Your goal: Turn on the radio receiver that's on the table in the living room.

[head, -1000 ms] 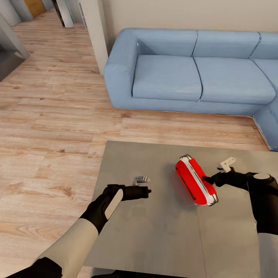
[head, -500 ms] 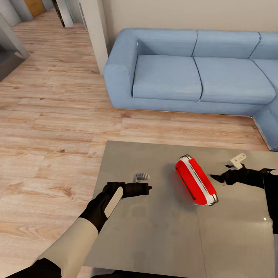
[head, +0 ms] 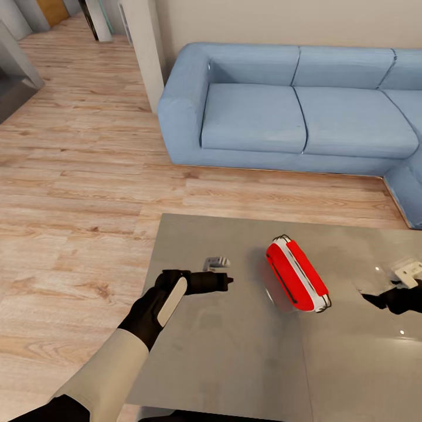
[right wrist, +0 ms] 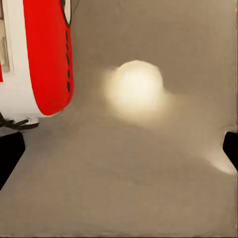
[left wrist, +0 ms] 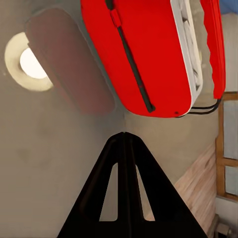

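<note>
The red radio receiver (head: 296, 275) with its white trim band lies tilted on the glossy grey table (head: 234, 357), its thin black handle at the near right end. My left gripper (head: 227, 281) hovers left of it, shut on nothing. In the left wrist view its fingers (left wrist: 124, 148) meet just short of the radio's red face (left wrist: 144, 49). My right gripper (head: 369, 300) hangs low over the table, well to the right of the radio and apart from it. Its fingers (right wrist: 10, 153) stand wide open in the right wrist view, with the radio's slotted end (right wrist: 47, 59) off to one side.
A blue L-shaped sofa (head: 293, 105) stands beyond the table, across a strip of light wood floor (head: 76, 176). A beige wall corner (head: 143, 53) rises left of the sofa. Ceiling lights glare off the tabletop (right wrist: 136, 87).
My right gripper has drawn back to the right, from beside the radio's end to near the picture's right edge. The left gripper and the radio have hardly moved.
</note>
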Controlling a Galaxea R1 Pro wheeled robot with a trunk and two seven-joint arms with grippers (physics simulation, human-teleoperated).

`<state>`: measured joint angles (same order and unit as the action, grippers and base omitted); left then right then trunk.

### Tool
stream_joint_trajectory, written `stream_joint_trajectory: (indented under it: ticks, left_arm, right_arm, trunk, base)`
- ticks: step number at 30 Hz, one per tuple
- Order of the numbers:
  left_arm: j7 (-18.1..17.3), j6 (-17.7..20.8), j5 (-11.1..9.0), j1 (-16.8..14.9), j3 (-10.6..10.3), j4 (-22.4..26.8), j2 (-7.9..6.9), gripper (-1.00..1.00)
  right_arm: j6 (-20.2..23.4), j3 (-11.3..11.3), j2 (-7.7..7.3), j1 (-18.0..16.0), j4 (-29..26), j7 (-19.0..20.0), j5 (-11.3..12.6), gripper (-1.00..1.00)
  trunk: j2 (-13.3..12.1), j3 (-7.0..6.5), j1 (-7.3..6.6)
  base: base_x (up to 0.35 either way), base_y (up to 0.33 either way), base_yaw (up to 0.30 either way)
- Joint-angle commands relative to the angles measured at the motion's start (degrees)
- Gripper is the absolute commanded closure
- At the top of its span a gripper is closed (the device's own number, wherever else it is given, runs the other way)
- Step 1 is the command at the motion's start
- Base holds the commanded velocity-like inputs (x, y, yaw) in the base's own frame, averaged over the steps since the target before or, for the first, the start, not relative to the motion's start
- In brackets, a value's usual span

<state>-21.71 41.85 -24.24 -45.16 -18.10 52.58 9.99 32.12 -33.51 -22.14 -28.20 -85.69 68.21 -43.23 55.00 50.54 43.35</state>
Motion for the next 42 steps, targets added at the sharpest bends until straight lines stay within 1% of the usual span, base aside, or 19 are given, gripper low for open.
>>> stream_joint_trajectory:
  ticks: [1,3,6,9,13,17,21,42]
  left_arm:
    - [0.0,0.1,0.0,0.0,0.0,0.0,0.0,1.0]
    - [0.0,0.2,0.0,0.1,0.0,0.1,0.0,1.0]
    - [0.1,0.9,0.0,0.1,0.0,0.1,0.0,1.0]
    - [0.1,1.4,0.1,0.1,-0.1,0.1,0.0,1.0]
    - [0.1,2.2,0.1,0.1,-0.1,0.1,0.0,1.0]
    - [0.1,4.2,0.1,0.1,-0.2,0.1,0.0,1.0]
    - [0.1,4.9,0.2,0.1,-0.3,0.2,0.0,1.0]
    - [0.1,5.1,0.1,0.1,-0.3,0.1,0.0,1.0]
  right_arm:
    - [-1.9,-2.4,0.04,1.5,0.0,0.1,-0.2,-1.0]
    - [-3.4,-5.1,0.12,2.7,0.0,0.1,-0.4,-1.0]
    - [-4.2,-6.7,0.15,3.3,0.1,0.2,-0.6,-1.0]
    - [-4.4,-7.3,0.22,3.5,0.1,0.2,-0.6,-1.0]
    - [-4.4,-7.5,0.46,3.6,0.1,0.3,-0.6,-1.0]
    - [-4.3,-7.5,0.74,3.6,0.1,1.3,-0.7,-1.0]
    - [-4.3,-7.5,0.81,3.6,0.1,1.7,-0.6,-1.0]
    - [-4.4,-7.5,1.03,3.6,0.5,1.9,-0.7,-1.0]
  trunk:
    - [0.0,0.0,0.0]
    - [0.0,0.0,0.0]
    - [0.0,0.0,0.0]
    - [0.0,0.0,0.0]
    - [0.0,0.0,0.0]
    - [0.0,0.0,0.0]
    - [0.0,0.0,0.0]
    - [0.0,0.0,0.0]
  base:
    - [0.0,0.0,0.0]
    - [0.0,0.0,0.0]
    - [0.0,0.0,0.0]
    - [0.0,0.0,0.0]
    - [-0.121,0.0,0.0]
    - [-0.289,0.0,0.0]
    - [-0.331,0.0,0.0]
    - [-0.33,0.0,0.0]
